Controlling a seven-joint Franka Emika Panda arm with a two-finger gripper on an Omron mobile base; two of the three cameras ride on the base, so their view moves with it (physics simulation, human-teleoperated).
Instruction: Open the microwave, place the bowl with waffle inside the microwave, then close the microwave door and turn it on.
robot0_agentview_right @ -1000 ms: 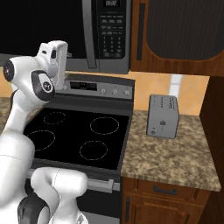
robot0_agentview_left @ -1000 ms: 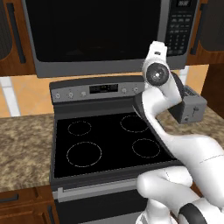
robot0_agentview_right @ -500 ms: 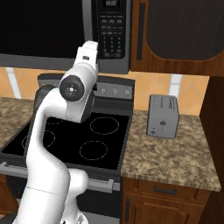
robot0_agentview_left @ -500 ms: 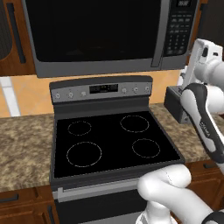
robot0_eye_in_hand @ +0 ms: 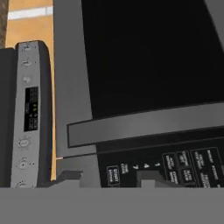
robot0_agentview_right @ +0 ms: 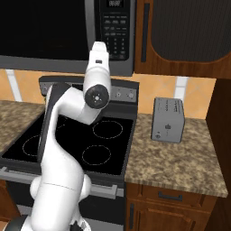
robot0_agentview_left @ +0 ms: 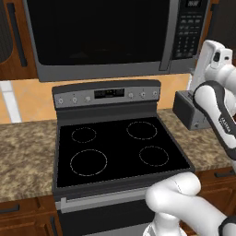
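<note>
1. Nearest your base cameras, the black glass stove top [robot0_agentview_left: 120,150] lies below the microwave [robot0_agentview_left: 106,39], its four burner rings bare and its front edge closest to you.
2. Just past the burners, the stove's grey control panel [robot0_agentview_left: 108,94] stands upright directly under the microwave, with a strip of tan wall between the two.
3. On the granite counter [robot0_agentview_right: 178,155] to the right of the stove and lower than the microwave sits a grey toaster [robot0_agentview_right: 168,119], well apart from the arm.
4. Your white arm reaches up in front of the microwave's right end; its hand points at the black keypad panel [robot0_agentview_right: 116,31].
5. The gripper [robot0_eye_in_hand: 111,177] hovers close to the microwave's front: in the rolled hand view its two dark finger tips rise just before the keypad's lower buttons, touching nothing you can make out. The jaws stand partly apart with nothing between them, yet whether they count as open or shut you cannot tell.
6. The microwave door [robot0_agentview_left: 99,34] sits flush in its frame, closed; its grey handle bar [robot0_eye_in_hand: 144,122] runs beside the keypad, crossing the hand view just beyond the finger tips.
7. Farthest back, dark wood cabinets [robot0_agentview_right: 189,34] flank the microwave to its right.
</note>
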